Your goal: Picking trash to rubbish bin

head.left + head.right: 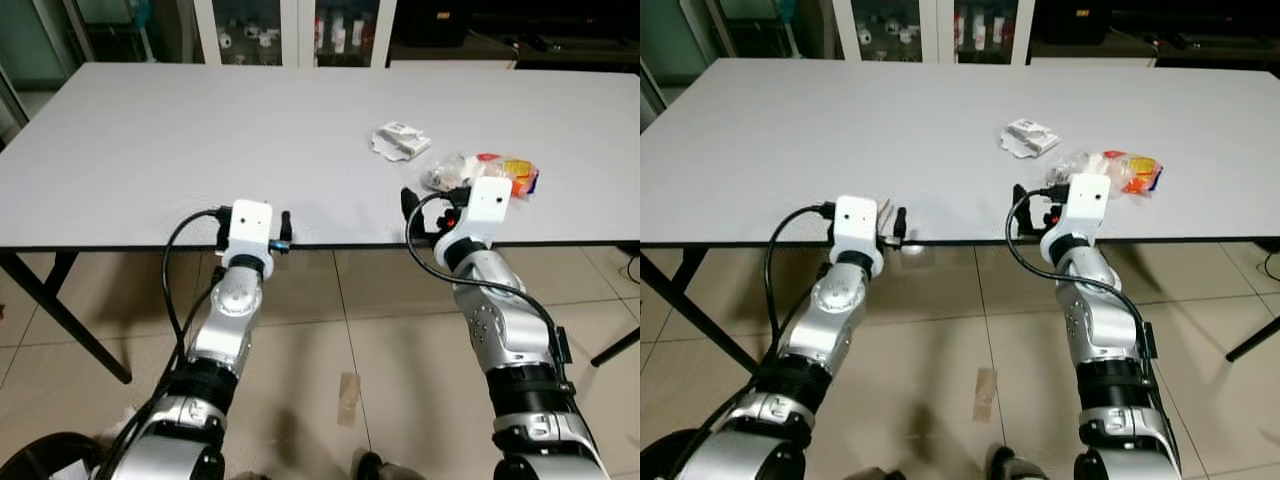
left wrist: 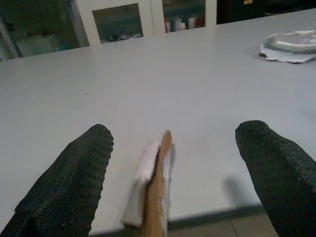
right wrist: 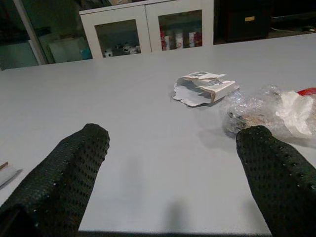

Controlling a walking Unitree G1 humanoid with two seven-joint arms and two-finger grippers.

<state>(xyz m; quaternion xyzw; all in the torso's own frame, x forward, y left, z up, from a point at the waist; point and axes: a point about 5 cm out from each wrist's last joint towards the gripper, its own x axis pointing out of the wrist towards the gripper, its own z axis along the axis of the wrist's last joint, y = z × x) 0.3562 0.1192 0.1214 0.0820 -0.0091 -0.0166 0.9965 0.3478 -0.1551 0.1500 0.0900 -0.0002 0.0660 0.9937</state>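
Bench: the wide white bench [image 1: 180,130] carries all the litter, and both arms reach it from the near edge, so the robot seems to stand square to it with its wrists level with the top.
Cabinet: a white glass-door cabinet [image 1: 290,25] stands past the far edge; I can make out no rubbish bin anywhere, so the drop-off probably calls for a turn or a walk.
Right gripper: the right gripper [image 3: 173,185] sits at the near edge with its fingers [image 3: 279,177] spread wide and nothing between them. It faces the wrapper heap, which lies just ahead and off toward one finger, so I judge this to be the line-up before a reach.
Left gripper: the left gripper [image 2: 173,185] hovers at the near edge farther left, fingers [image 2: 69,185] wide apart and holding nothing. The scrap lies between them, which suggests it is being framed for a pinch.
Plastic wrappers: a crumpled clear bag with orange and red packaging [image 1: 505,172] lies near the right front of the bench, close to the right gripper. It is loose and crinkly, so I expect it to give under a grip.
Torn carton: a small ripped white carton [image 1: 400,140] rests flat, just behind the wrappers and apart from them.
Scrap: a thin brown and white scrap [image 2: 155,192] sits at the very edge of the bench; a careless nudge could tip it to the floor.
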